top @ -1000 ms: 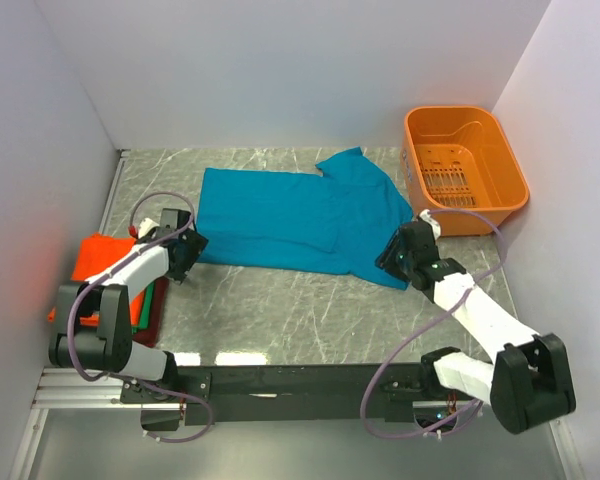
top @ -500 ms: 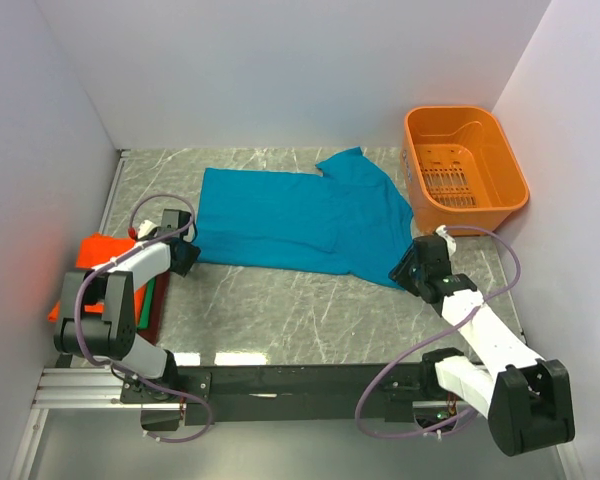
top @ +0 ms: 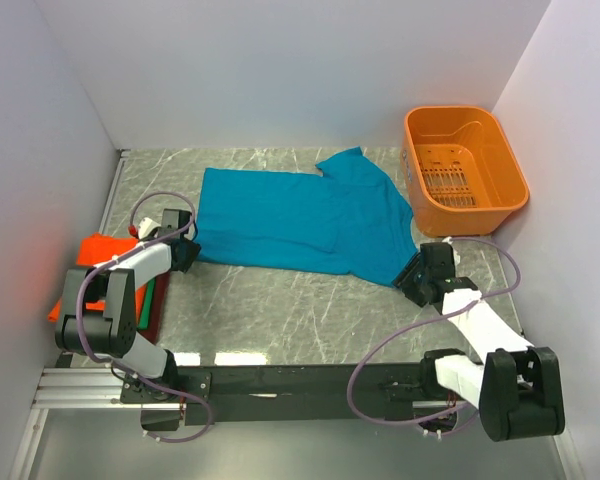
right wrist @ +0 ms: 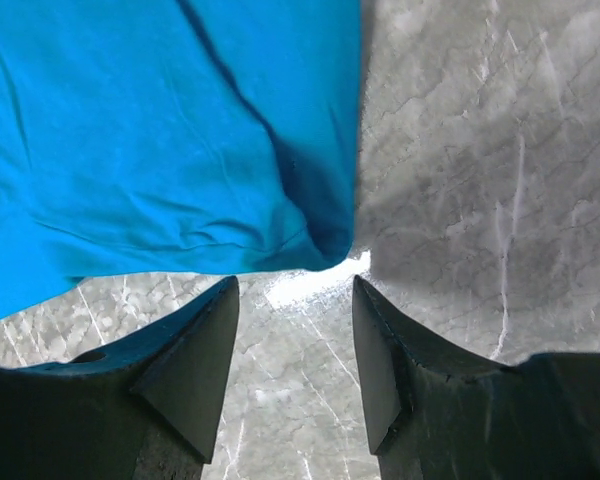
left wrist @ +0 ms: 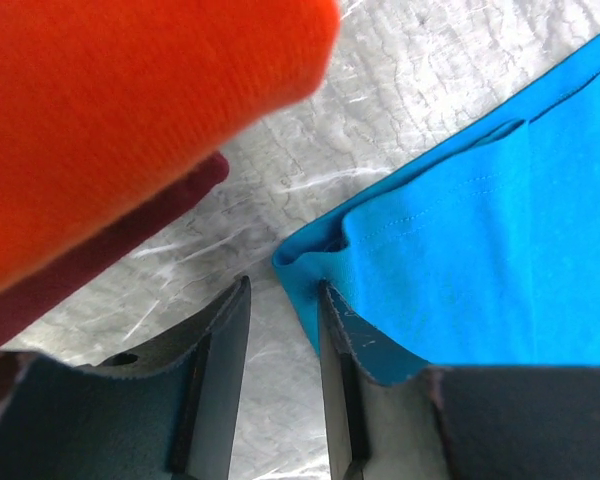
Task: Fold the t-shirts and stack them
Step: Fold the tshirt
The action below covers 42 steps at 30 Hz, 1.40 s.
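Across table point(top: 280, 300), teal t-shirt point(top: 300, 215) lengthwise left-right (neck seemingly rightward)

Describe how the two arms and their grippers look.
The left arm and right arm have white shells with black joints. A thin purple cable loops along each. The left gripper and right gripper are black, with dark, flat, wedge-shaped fingers.

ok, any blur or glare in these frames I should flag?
Left wrist: orange shirt is soft, teal shirt stitching sharp. Right wrist: bright glare patch on the table at the teal hem, shadow beside it. Top external: two white glare patches at the table's front edge.
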Motion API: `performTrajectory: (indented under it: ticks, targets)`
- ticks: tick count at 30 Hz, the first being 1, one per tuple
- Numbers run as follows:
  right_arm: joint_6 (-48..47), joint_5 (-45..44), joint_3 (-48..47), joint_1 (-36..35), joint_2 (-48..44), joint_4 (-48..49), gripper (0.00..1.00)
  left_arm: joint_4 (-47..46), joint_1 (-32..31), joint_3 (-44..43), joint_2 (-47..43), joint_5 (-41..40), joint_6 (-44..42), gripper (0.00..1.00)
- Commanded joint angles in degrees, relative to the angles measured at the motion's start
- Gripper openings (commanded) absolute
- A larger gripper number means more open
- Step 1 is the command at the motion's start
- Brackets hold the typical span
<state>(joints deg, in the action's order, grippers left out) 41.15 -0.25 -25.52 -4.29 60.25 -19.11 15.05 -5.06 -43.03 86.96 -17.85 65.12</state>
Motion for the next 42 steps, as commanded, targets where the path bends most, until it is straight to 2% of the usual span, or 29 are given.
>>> performTrajectory:
  ticks: [1, 10, 24, 33, 42]
  targets:
    - [0.6, 1.5, 0.4, 1.3, 0.8, 3.1, 0.56, -3.4, 0.2, 1.3, -2.0, 0.4, -1.2, 0.40]
    - [0.3, 0.7, -0.6, 2.8, 3.6, 4.7, 0.56, -3.6, 0.7, 0.4, -0.5, 0.9, -1.8, 0.47]
    - [-1.4, -1.9, -3.9, 2.9, 6.4, 5.8, 0.50, -4.2, 0.8, 0.6, -2.2, 1.5, -2.3, 0.49]
    - [-2.4, -2.5, -4.4, 2.9, 6.5, 5.7, 0.47, -3.9, 0.9, 1.4, -6.9, 1.9, -2.3, 0.49]
    - [-2.6, -2.1, -4.8, 2.9, 7.3, 5.9, 0.46, -2.0, 1.1, -1.1, -0.3, 1.9, -1.5, 0.47]
